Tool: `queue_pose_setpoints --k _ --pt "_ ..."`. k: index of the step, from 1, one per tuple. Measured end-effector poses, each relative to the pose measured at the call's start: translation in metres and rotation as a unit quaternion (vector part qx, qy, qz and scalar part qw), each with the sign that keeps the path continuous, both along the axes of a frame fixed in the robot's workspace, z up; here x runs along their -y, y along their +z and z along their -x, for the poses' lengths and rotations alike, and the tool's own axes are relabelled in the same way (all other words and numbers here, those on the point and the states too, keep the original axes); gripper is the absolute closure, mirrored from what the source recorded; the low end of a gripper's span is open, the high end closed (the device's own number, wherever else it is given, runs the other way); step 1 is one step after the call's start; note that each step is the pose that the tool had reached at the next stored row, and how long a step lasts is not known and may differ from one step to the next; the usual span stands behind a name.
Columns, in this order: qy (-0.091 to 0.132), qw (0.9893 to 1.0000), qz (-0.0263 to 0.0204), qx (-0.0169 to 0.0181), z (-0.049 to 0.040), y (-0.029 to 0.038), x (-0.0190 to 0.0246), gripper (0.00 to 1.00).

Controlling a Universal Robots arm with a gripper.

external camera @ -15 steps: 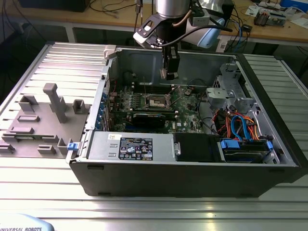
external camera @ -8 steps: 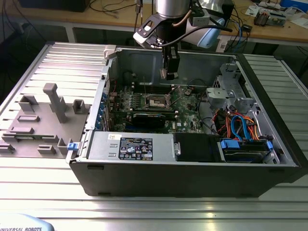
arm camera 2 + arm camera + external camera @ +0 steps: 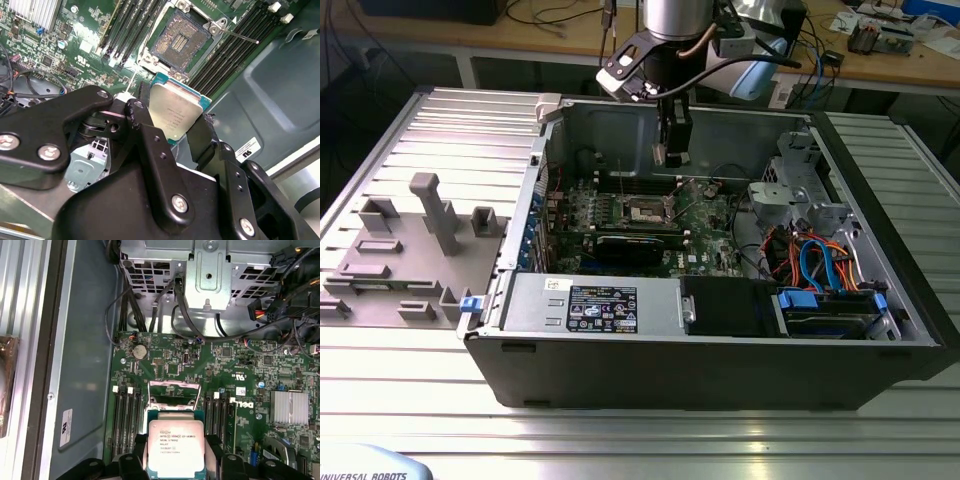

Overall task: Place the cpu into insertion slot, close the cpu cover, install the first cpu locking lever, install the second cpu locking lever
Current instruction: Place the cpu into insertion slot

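One cpu (image 3: 176, 447) is clamped between the jaws, its lower edge hidden behind them, near one uncovered insertion slot (image 3: 177, 40).

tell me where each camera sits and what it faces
Exterior view: off the arm, looking down into the open black computer case; the black gripper hangs over it.
First wrist view: on the arm, facing the green motherboard and silver drive cage; fingers show.
Second wrist view: on the arm, facing the dark square insertion slot; fingers show.
Both wrist views: the gripped flat silver-grey square cpu.
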State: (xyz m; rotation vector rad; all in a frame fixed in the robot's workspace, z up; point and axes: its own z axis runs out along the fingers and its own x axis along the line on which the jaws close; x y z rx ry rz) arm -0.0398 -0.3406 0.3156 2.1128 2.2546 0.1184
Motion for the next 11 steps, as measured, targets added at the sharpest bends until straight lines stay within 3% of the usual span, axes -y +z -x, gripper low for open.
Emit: queue_pose_setpoints --k 11 --pt "-0.009 1.0 0.0001 0.0 0.0054 -0.0093 0.0 0.46"
